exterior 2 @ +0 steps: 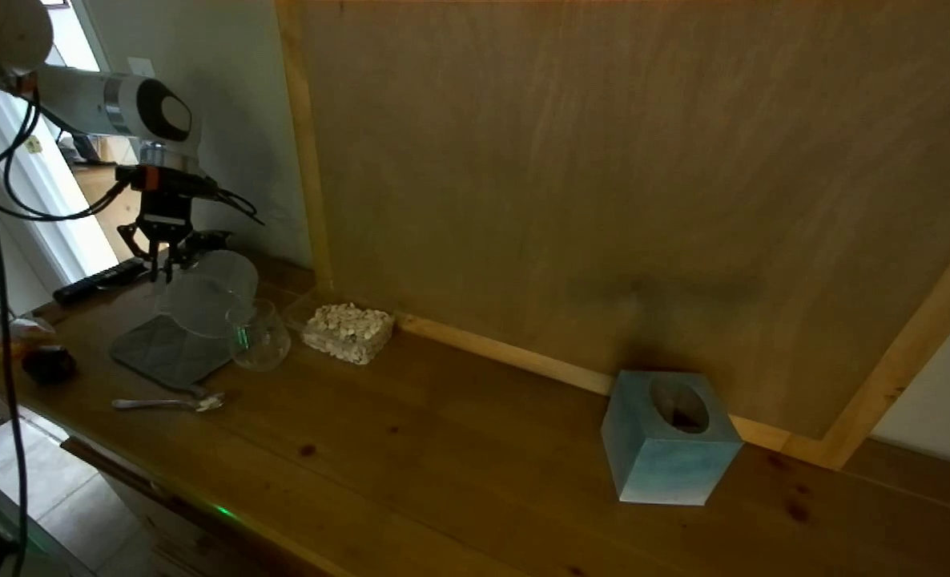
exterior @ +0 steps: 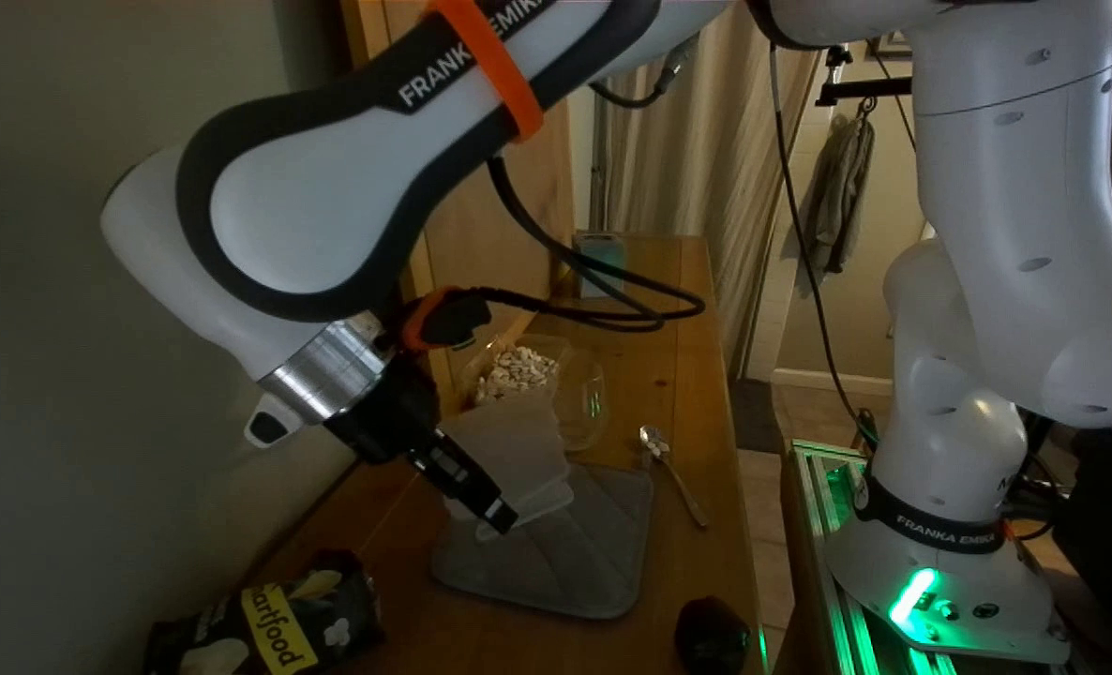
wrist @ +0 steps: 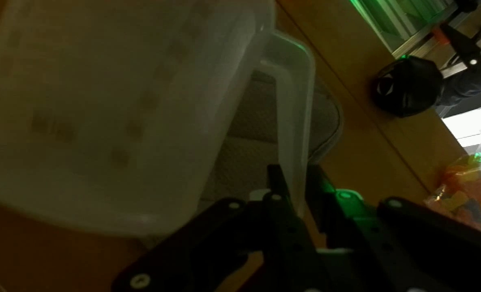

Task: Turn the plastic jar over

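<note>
The plastic jar is a translucent whitish jug point(exterior: 509, 445) with faded marks and a side handle. It is tilted over the grey mat point(exterior: 603, 562); I cannot tell whether it touches the mat. It also shows in an exterior view point(exterior 2: 215, 292), with a round end towards that camera; whether this is base or mouth is unclear. In the wrist view the jar's body point(wrist: 114, 101) fills the left side. My gripper point(wrist: 294, 172) is shut on the jar's handle point(wrist: 295, 101), with one finger on each side. The gripper also shows in an exterior view point(exterior 2: 163, 271).
A clear tub of white pieces point(exterior 2: 351, 330) and a clear glass point(exterior 2: 259, 340) stand near the jar. A spoon point(exterior: 680, 483), a black object point(exterior: 711, 637) and a snack bag point(exterior: 279, 623) lie around the mat. A blue tissue box point(exterior 2: 671, 449) stands farther along the counter.
</note>
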### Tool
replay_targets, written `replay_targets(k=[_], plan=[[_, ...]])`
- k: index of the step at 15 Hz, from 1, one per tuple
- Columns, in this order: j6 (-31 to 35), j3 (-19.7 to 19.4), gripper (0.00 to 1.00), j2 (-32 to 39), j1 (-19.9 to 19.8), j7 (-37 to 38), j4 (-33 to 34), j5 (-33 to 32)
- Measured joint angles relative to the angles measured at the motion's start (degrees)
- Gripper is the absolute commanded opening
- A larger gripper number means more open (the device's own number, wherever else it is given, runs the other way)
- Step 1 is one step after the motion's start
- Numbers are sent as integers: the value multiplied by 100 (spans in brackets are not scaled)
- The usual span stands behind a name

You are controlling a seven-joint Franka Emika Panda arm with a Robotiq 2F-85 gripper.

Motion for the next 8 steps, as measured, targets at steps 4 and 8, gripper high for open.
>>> replay_targets(k=[4, 8], plan=[[69, 29, 59, 137, 2, -208, 88, -34], [261, 78, 86, 130, 5, -223, 129, -36]])
